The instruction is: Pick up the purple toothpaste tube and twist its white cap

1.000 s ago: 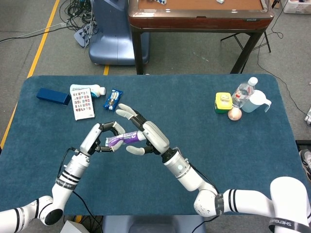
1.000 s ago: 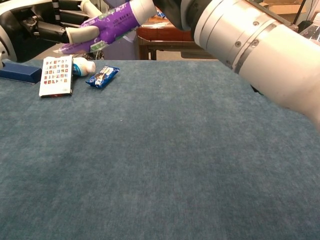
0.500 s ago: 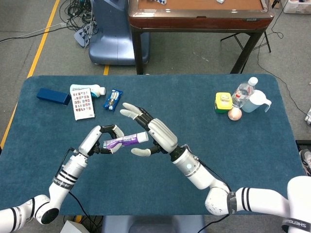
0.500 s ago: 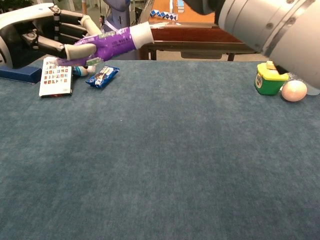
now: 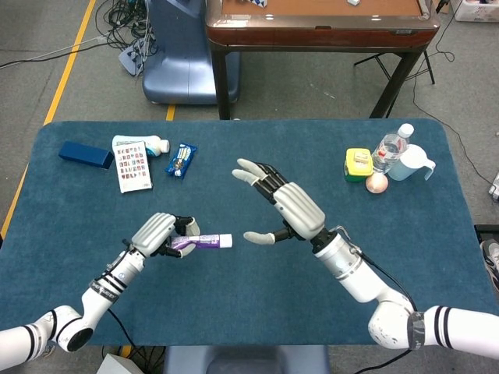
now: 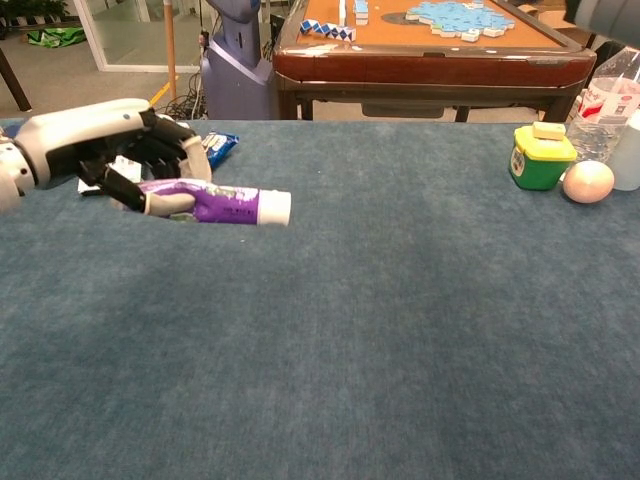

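toothpaste tube [image 5: 199, 241], purple with a white cap [image 5: 225, 241], lies level low over the blue table [image 5: 405, 234], gripped at its tail end by the left hand [image 5: 160, 234], whose fingers curl over it; the cap end points toward the right hand [image 5: 292, 209] and sticks out free. the right hand holds nothing, fingers spread wide apart, well clear of the cap. only the head view shows this right hand; the chest view misses it, but shows from the side the left hand [image 6: 120, 150] wrapped around the tube [image 6: 215, 205], with the cap [image 6: 275, 208] plainly bare. the head view takes in the far left corner: a dark blue box [image 5: 86, 154], a printed card [image 5: 132, 167], a small white bottle [image 5: 156, 144] and a blue wrapper [image 5: 182, 159]. at the far right stand a green and yellow container [image 5: 358, 164], an egg [image 5: 377, 182], a water bottle [image 5: 390, 147] and a clear jug [image 5: 412, 162].
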{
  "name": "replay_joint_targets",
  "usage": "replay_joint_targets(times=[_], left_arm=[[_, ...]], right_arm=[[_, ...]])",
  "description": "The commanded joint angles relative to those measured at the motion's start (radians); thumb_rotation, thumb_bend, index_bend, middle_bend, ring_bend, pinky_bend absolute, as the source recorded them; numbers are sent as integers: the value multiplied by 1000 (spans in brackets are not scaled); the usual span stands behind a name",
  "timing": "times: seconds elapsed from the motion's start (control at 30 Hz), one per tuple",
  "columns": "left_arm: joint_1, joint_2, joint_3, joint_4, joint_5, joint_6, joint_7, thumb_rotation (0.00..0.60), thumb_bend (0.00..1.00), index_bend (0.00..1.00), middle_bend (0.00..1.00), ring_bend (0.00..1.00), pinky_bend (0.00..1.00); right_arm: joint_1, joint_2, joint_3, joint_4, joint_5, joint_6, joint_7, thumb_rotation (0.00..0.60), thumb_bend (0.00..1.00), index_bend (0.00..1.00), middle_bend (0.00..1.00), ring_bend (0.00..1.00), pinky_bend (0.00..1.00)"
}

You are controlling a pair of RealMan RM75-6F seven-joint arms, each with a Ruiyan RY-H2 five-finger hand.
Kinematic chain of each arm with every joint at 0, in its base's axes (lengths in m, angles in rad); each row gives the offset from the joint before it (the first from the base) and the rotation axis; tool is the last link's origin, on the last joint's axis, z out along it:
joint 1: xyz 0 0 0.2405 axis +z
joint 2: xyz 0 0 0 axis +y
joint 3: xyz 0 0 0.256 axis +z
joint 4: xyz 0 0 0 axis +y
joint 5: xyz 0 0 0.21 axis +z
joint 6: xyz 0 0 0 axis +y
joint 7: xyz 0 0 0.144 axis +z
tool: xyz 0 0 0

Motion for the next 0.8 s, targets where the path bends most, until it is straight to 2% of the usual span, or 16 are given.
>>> replay_joint_targets(times=[0.03,0.43,0.5,0.7,0.8], left_arm=[[-15,-42,23,56,10,-22,43,600,491,621,760,518,472],[-25,-116,56,164,8,-46,134,600,490,570,698,474,469],[-25,-116,59,167,-1,-54,148,600,489,534,658,453,468],[-18,-91,59,145,-20,-61,168,600,488,362,433,325,443],[-6,-60,59,117,-32,-54,176,597,488,314,415,292,427]], right_arm=[[-22,29,-17,-4,6,0,-10,116,16,0,0,0,0],[-82,82,-56,20,0,17,29,116,17,0,0,0,0],[-88,83,-60,30,-1,16,38,115,17,0,0,0,0],[-101,86,-71,56,-6,16,51,117,16,0,0,0,0],[-113,97,-78,69,-9,21,50,115,17,0,0,0,0]])
